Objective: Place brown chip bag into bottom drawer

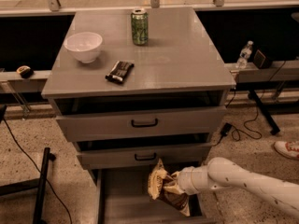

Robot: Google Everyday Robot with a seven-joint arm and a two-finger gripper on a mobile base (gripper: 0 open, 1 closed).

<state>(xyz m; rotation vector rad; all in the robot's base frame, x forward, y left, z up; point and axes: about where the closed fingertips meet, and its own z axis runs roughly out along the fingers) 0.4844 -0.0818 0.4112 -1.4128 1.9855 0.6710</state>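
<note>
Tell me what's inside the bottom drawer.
In the drawer, bare grey floor shows on the left. The gripper holds the chip bag at its right side, covering the floor there; the drawer's front is out of frame.

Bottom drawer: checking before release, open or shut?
Open: the grey bottom drawer juts out; the gripper holds the crumpled brown chip bag above it.

Grey cabinet top (pixel 182 55), upper frame: white round bowl (pixel 83 45) left, green metal can (pixel 139 27) behind centre, flat black packet (pixel 119 71) in front. Lower centre: gripper (pixel 175 186), reaching from right, clamps crumpled dark brown foil chip bag (pixel 161 195) over open grey bottom drawer (pixel 126 195).
</note>
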